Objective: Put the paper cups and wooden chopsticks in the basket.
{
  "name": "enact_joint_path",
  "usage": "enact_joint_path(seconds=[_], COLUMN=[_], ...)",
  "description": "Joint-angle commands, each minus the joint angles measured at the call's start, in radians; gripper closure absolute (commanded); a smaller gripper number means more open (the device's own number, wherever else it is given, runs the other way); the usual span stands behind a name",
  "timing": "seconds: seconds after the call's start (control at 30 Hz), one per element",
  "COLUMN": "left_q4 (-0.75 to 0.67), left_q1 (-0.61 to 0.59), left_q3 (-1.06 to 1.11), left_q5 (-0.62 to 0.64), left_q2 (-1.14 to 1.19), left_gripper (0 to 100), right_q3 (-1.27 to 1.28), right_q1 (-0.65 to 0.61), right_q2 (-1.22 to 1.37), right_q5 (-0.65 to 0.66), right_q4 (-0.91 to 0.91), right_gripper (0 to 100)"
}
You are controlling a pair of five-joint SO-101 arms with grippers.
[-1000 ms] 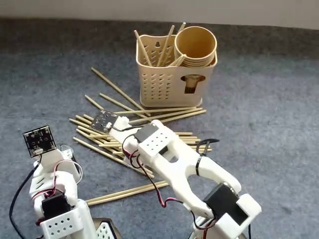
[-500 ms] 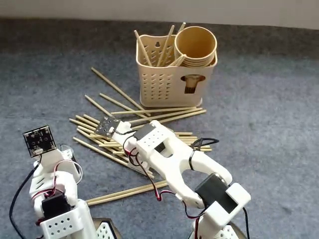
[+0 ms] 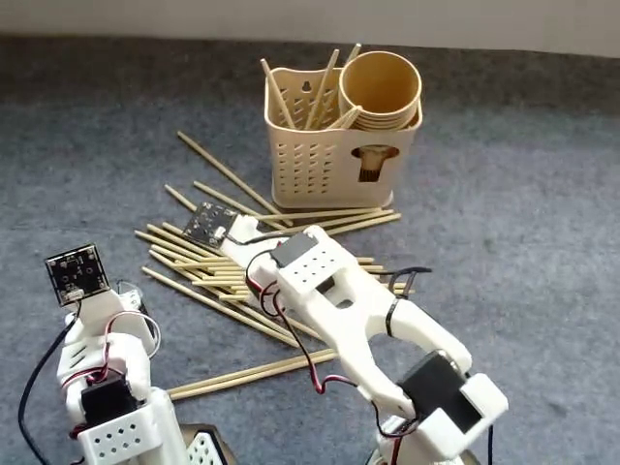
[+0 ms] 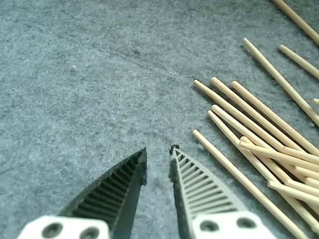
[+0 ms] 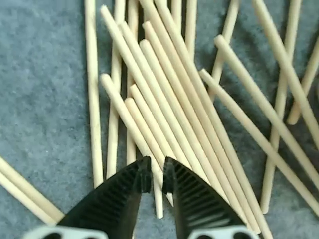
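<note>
Chopsticks lie fanned directly under the right gripper, whose jaws stand a sliver apart with one stick running lengthwise through the gap and away from the tips, so a close would bite across its width. The left gripper, also slightly parted, sits beside the pile's edge over bare tabletop. Right arm's nearer. Beyond stands the basket, paper cups already inside.

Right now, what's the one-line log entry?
right fingers: slightly apart over chopstick pile | left fingers: slightly apart over carpet | basket: cups, few chopsticks inside
</note>
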Motion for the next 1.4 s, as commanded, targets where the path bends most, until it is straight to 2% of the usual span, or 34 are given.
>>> enact_joint_path(seconds=[0.0, 0.4, 0.57, 0.9, 1.07, 1.37], left_q4=[-0.002, -0.002, -0.002, -0.002, -0.002, -0.002], left_q1=[-0.001, -0.001, -0.001, -0.001, -0.001, -0.001], left_q3=[0.021, 0.021, 0.021, 0.021, 0.021, 0.021], left_q5=[-0.006, -0.006, -0.006, -0.006, -0.006, -0.006], left_q2=[0.001, 0.001, 0.001, 0.001, 0.001, 0.001], left_gripper=[91, 91, 91, 91, 91, 91], right_q3=[-0.042, -0.035, -0.042, -0.035, -0.039, -0.031], right_q1=[0.012, -0.007, -0.048, -0.044, -0.042, 0.013], right_q2=[0.047, 0.094, 0.094, 0.096, 0.084, -0.084], right_q5=[0.012, 0.014, 0.071, 0.071, 0.071, 0.069], right_q4=[-0.021, -0.012, 0.096, 0.097, 0.107, 0.151], right_gripper=[94.3, 94.3, 94.3, 94.5, 99.5, 99.4])
